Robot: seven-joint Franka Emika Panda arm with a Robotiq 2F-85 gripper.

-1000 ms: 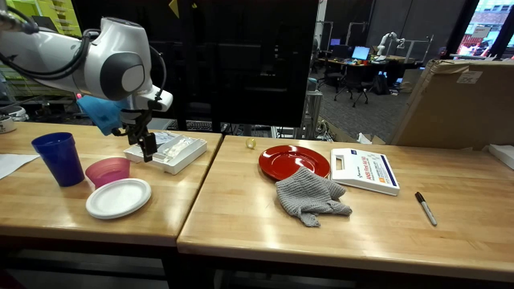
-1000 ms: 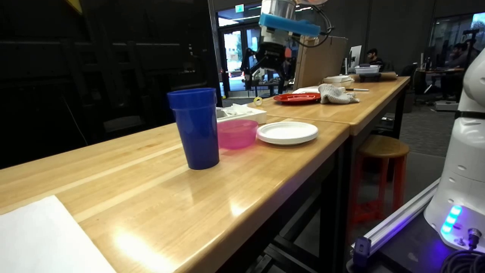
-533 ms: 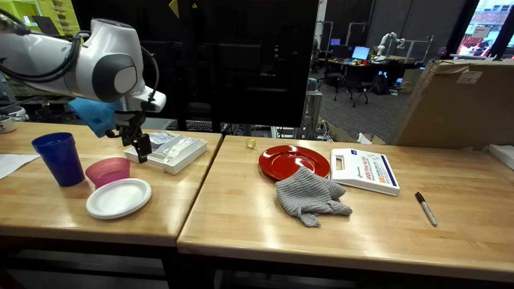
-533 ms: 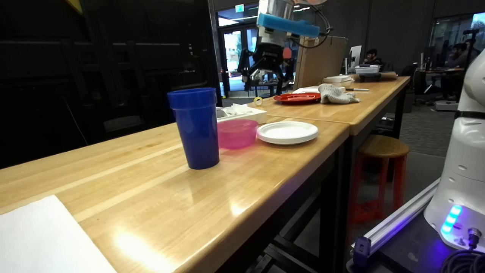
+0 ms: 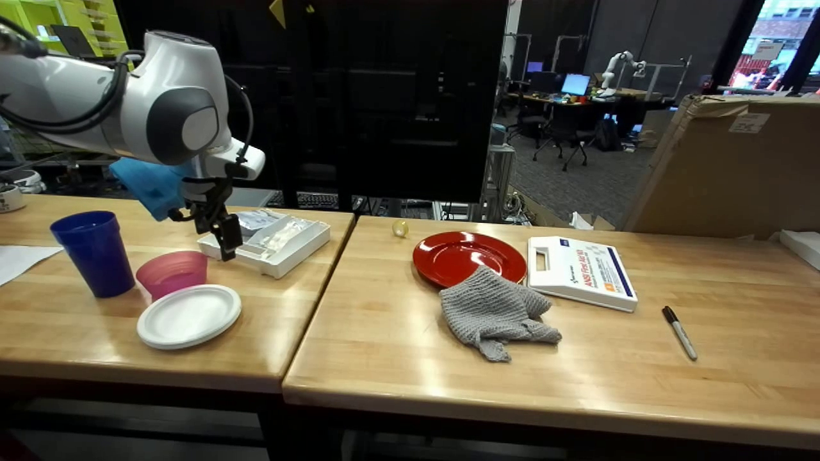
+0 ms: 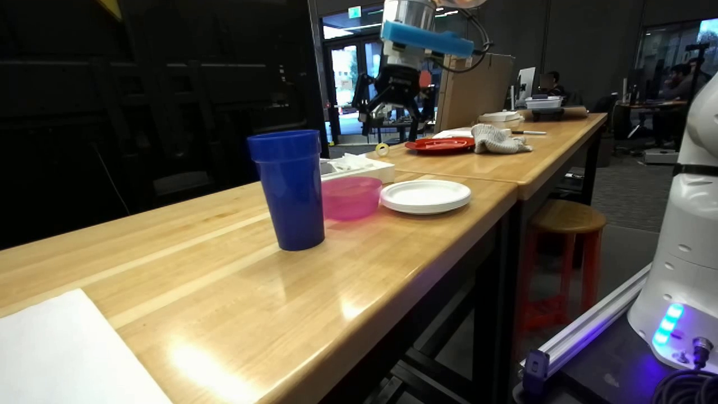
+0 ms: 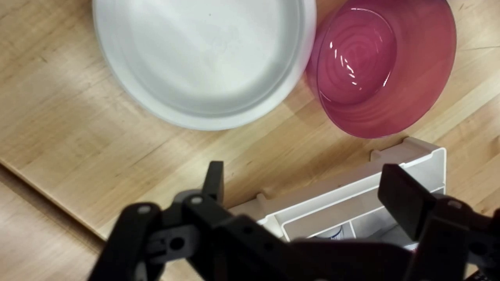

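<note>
In an exterior view, a white compartmented plastic tray (image 5: 304, 252) lies far on the left wooden bench (image 5: 272, 336); above it hangs the black two-fingered gripper (image 7: 303, 168), spread wide. Nearer are a translucent pink plastic bowl (image 5: 172, 270) and round white plates (image 5: 189, 317); left, a tapered blue plastic cup (image 5: 97, 256).

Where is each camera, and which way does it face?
In an exterior view: beside the tables, looking across; the arm shows.
In an exterior view: by the tables' end, looking lengthwise; end effector and robot base show.
Wrist view: on the arm, facing down at white tray, pink bowl; fingers show.
In both exterior views: blue cup.
</note>
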